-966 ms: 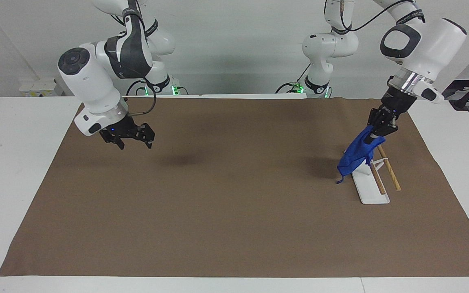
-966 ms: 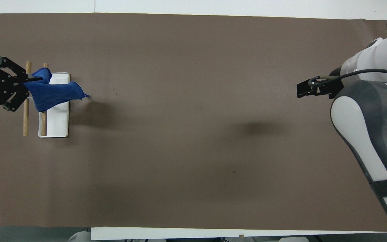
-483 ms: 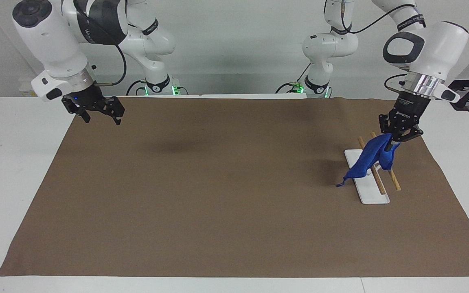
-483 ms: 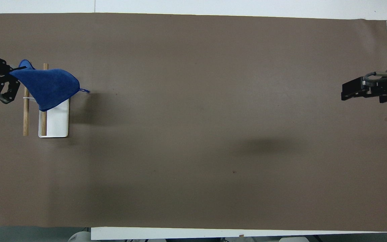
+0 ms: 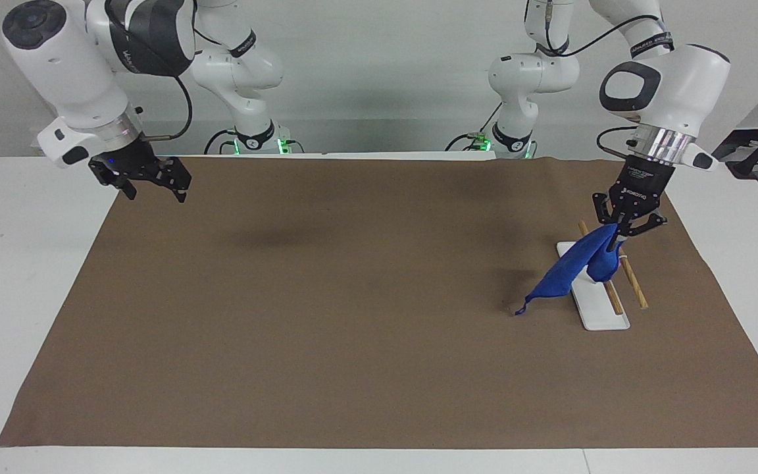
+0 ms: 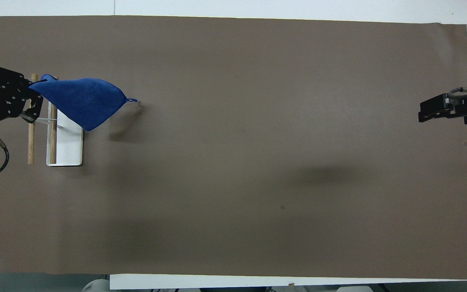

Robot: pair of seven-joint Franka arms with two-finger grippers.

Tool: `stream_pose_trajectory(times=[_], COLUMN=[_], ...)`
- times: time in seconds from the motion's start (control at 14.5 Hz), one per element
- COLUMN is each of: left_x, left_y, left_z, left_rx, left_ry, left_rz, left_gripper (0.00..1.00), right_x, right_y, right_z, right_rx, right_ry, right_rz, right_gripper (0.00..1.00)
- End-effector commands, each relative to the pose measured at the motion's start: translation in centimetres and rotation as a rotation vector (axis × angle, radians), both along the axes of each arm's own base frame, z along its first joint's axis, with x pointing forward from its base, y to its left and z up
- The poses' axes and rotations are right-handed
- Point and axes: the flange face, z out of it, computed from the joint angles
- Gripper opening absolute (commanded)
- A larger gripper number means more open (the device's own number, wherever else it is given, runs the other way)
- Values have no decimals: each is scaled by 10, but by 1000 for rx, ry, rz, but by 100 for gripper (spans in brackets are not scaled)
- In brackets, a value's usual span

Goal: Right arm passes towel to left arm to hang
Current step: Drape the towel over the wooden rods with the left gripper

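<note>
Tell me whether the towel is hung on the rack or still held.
Still held: the left end effector pinches one corner of the towel, which drapes over the rack, its loop corner hanging above the mat.

This is a robotics lab. Two large white jointed arms, the left arm (image 5: 665, 72) and the right arm (image 5: 83, 59), stand on bases with green lights at the edge of a plain white worktop (image 5: 17, 263). A sheet of brown paper (image 5: 353, 316) covers most of the worktop. Loose black cables (image 5: 616, 26) run along the arms, and the wall (image 5: 385, 59) at the robots' end is bare and grey-white, with no household furnishing.
</note>
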Motion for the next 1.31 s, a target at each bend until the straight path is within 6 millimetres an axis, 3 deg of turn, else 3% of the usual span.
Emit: stream_pose_trajectory(times=[0.0,0.41,0.69,1.03,1.24], left_x=[-8,-6,5,1,-1], left_y=[10,68,88,121,126], left_z=[-11,-10,-1,0,-1], left_rx=[7,224,310,440,498], left_ry=[-4,-127,-185,-225,-242], left_rz=[30,-168,-236,-357,-445], left_gripper=[0,0,0,0,0], right_x=[5,10,9,8,8], right_y=[-7,-16,-16,-12,-13], right_z=[4,10,14,15,15], right_rx=[-4,-5,-2,-1,-1], right_ry=[-7,-23,-29,-26,-26], right_rz=[13,-10,-10,-1,-3], right_gripper=[100,100,100,100,100])
